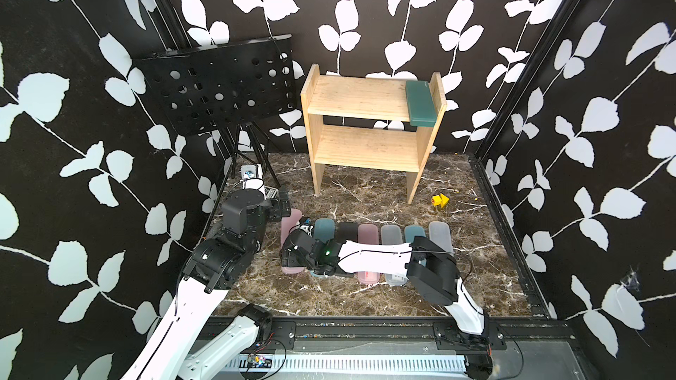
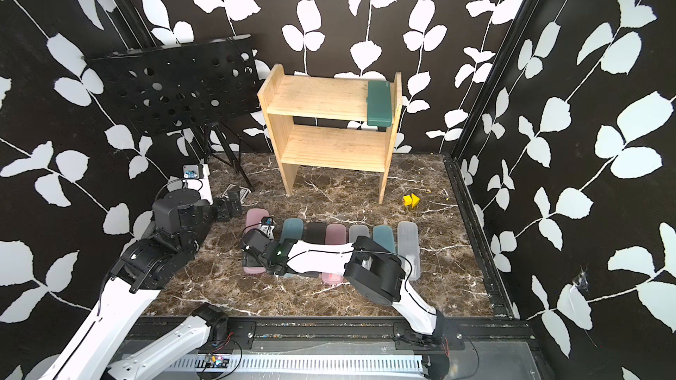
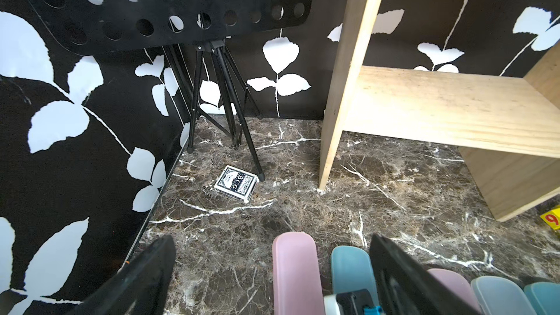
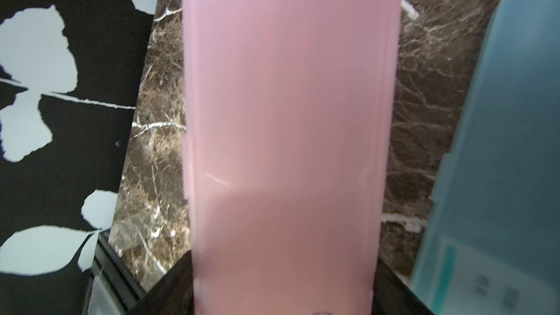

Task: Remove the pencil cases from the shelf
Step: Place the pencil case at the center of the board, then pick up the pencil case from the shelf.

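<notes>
Nearest to any lens, the pink pencil case (image 4: 288,101) is recorded between the jaws of the right gripper (image 4: 283,268), which are set against its two long sides; the case is judged gripped. It is found low over the marble table (image 1: 365,297) in front of the shelf (image 1: 360,98), on the side of the music stand (image 1: 219,85); contact with the table cannot be told.

Beside it, a row is noted along the shelf's front, each case pointing toward the shelf:
- teal pencil case (image 1: 325,229)
- black pencil case (image 1: 346,230)
- second pink pencil case (image 1: 368,233)
- frosted pencil case (image 1: 391,233)
- second teal pencil case (image 1: 414,232)
- second frosted pencil case (image 1: 440,235)

The right arm is stretched across the ends of this row farthest from the shelf.

The left gripper (image 3: 270,239) is observed with jaws spread wide and nothing held, high over the table on the music-stand side.

One dark green pencil case (image 1: 421,103) is recorded on the shelf's upper tier, against the side panel away from the music stand, its front end overhanging the tier's edge.

A card box (image 3: 236,186) is noted by a foot of the music stand, and a yellow block (image 1: 440,200) near the shelf's opposite leg
</notes>
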